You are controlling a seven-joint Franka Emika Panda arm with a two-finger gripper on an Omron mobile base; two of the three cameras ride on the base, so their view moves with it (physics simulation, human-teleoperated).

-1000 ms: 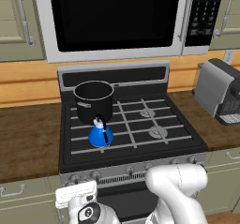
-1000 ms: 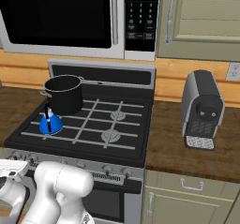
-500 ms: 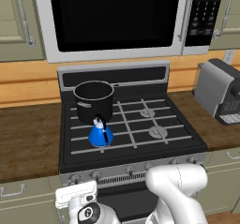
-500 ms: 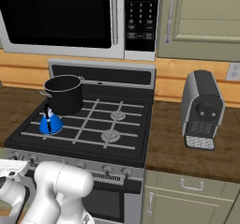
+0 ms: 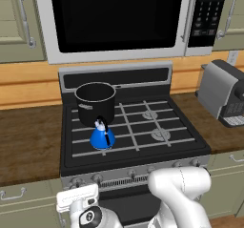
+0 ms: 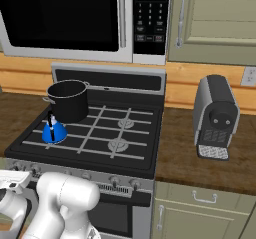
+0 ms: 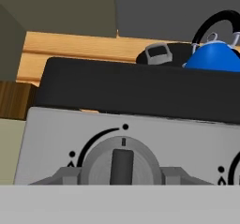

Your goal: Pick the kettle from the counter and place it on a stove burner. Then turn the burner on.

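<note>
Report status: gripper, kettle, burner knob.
Gripper closed around the stove's leftmost knob, fingers at both sides. Kettle sits on front-left burner, right in front of the black pot. Nothing in the way.

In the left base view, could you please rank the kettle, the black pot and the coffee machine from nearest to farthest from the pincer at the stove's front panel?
1. The kettle, on the front-left burner just above the pincer at the knob.
2. The black pot, directly behind the kettle.
3. The coffee machine, far right on the counter.
</note>
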